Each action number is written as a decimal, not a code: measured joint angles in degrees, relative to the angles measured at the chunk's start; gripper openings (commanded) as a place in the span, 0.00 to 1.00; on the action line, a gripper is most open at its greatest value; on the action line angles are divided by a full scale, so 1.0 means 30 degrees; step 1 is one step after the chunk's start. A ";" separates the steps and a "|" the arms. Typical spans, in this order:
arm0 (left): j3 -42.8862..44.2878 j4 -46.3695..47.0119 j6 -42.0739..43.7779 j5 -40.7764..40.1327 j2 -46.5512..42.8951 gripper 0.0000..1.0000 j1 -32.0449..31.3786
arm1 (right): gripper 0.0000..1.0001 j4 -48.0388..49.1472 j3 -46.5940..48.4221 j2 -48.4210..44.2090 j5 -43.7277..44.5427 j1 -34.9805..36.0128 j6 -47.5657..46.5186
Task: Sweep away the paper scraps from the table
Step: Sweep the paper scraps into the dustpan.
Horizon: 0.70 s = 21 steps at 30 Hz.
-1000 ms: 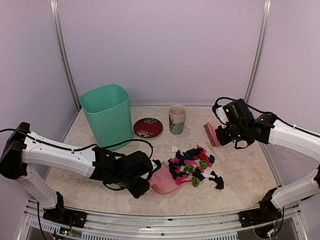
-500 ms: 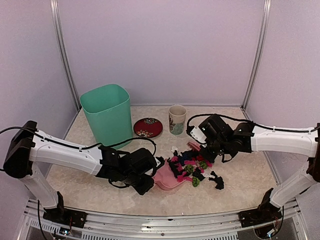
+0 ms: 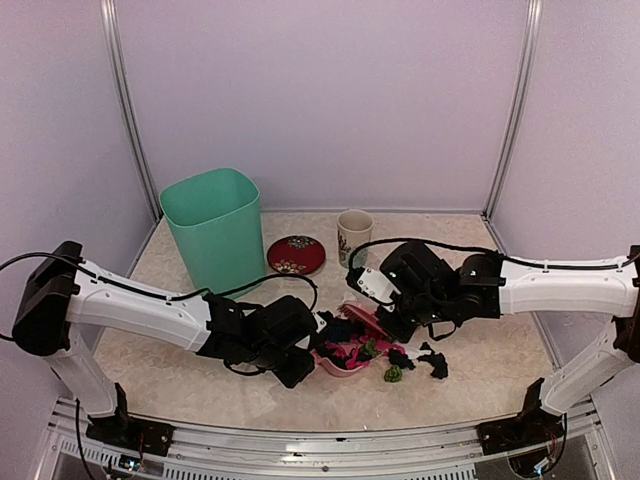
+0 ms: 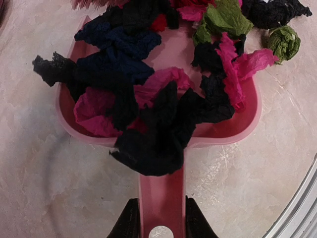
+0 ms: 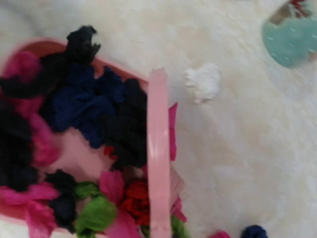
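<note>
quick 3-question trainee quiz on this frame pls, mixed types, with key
1. True or false: the left gripper is shut on the handle of the pink dustpan.
2. Where does the white scrap lie? A in the dustpan; B on the bare table; C between the left gripper's fingers.
3. Fill in: the right gripper holds a pink ___.
Key: 1 true; 2 B; 3 brush.
</note>
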 measured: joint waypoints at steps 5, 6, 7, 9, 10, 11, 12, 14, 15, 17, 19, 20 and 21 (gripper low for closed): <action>-0.0721 0.1122 0.0029 0.0007 -0.0007 0.00 0.0000 | 0.00 -0.0211 0.0007 -0.0284 -0.0379 0.0204 0.0160; -0.0918 0.1413 0.0036 0.0007 -0.0022 0.00 0.0000 | 0.00 -0.0284 0.0007 -0.0415 -0.0379 0.0204 0.0226; -0.1151 0.1749 0.0044 0.0000 -0.0058 0.00 0.0000 | 0.00 -0.0342 0.0015 -0.0554 -0.0350 0.0204 0.0306; -0.1639 0.2404 0.0051 -0.0007 -0.0197 0.00 0.0007 | 0.00 -0.0466 0.0109 -0.0816 -0.0233 0.0211 0.0474; -0.1872 0.2747 0.0051 -0.0015 -0.0284 0.00 0.0029 | 0.00 -0.0525 0.0197 -0.0962 -0.0124 0.0211 0.0546; -0.2098 0.3075 0.0044 -0.0036 -0.0386 0.00 0.0029 | 0.00 -0.0605 0.0284 -0.1100 0.0044 0.0219 0.0641; -0.2259 0.3308 0.0044 -0.0066 -0.0481 0.00 0.0029 | 0.00 -0.0685 0.0357 -0.1231 0.0219 0.0219 0.0714; -0.2645 0.3927 0.0036 -0.0153 -0.0707 0.00 0.0029 | 0.00 -0.0933 0.0495 -0.1610 0.0772 0.0219 0.0991; -0.2892 0.4320 0.0029 -0.0219 -0.0823 0.00 0.0000 | 0.00 -0.1049 0.0546 -0.1800 0.1078 0.0219 0.1100; -0.3184 0.4787 0.0015 -0.0364 -0.0903 0.00 -0.0044 | 0.00 -0.1268 0.0568 -0.2215 0.1690 0.0226 0.1348; -0.3483 0.5289 -0.0015 -0.0517 -0.0947 0.00 -0.0124 | 0.00 -0.1523 0.0568 -0.2703 0.2419 0.0226 0.1588; -0.3621 0.5523 -0.0036 -0.0605 -0.0991 0.00 -0.0182 | 0.00 -0.1632 0.0568 -0.2951 0.2790 0.0226 0.1719; -0.3716 0.5690 -0.0044 -0.0707 -0.1042 0.00 -0.0248 | 0.00 -0.1749 0.0568 -0.3206 0.3184 0.0233 0.1887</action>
